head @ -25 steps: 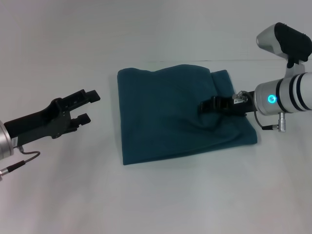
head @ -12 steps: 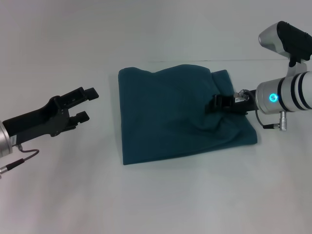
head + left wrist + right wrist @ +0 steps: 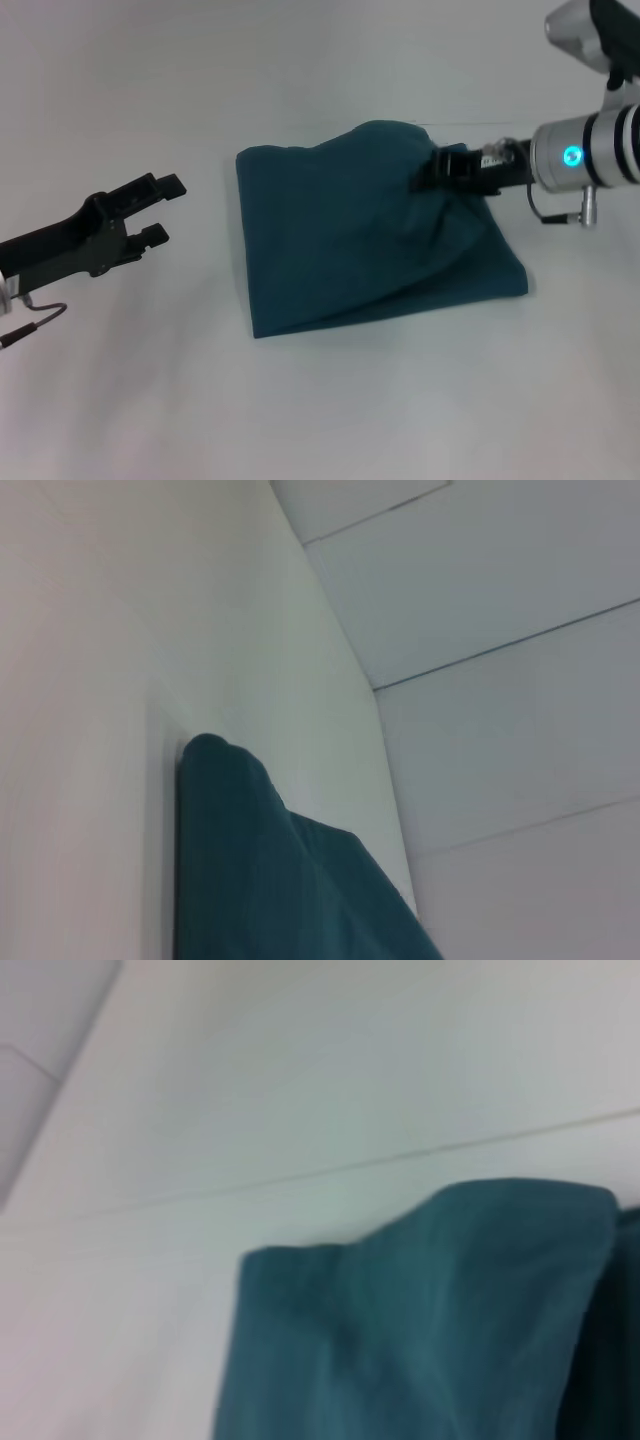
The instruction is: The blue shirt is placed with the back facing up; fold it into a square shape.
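The blue shirt (image 3: 350, 240) lies folded into a rough rectangle in the middle of the white table. Its far right part is pulled up into a hump. My right gripper (image 3: 430, 170) is at that hump, shut on the shirt's upper layer and holding it off the table. My left gripper (image 3: 163, 210) hovers open to the left of the shirt, apart from it, with nothing between its fingers. A raised fold of the blue shirt (image 3: 260, 880) appears in the left wrist view. The right wrist view looks across the lifted blue shirt (image 3: 420, 1330).
The white table (image 3: 320, 420) spreads all around the shirt. A thin seam line (image 3: 470, 123) runs across the table just beyond the shirt's far edge.
My right gripper has risen, pulling the shirt's upper layer up into a hump. My left gripper has drawn back a little to the left.
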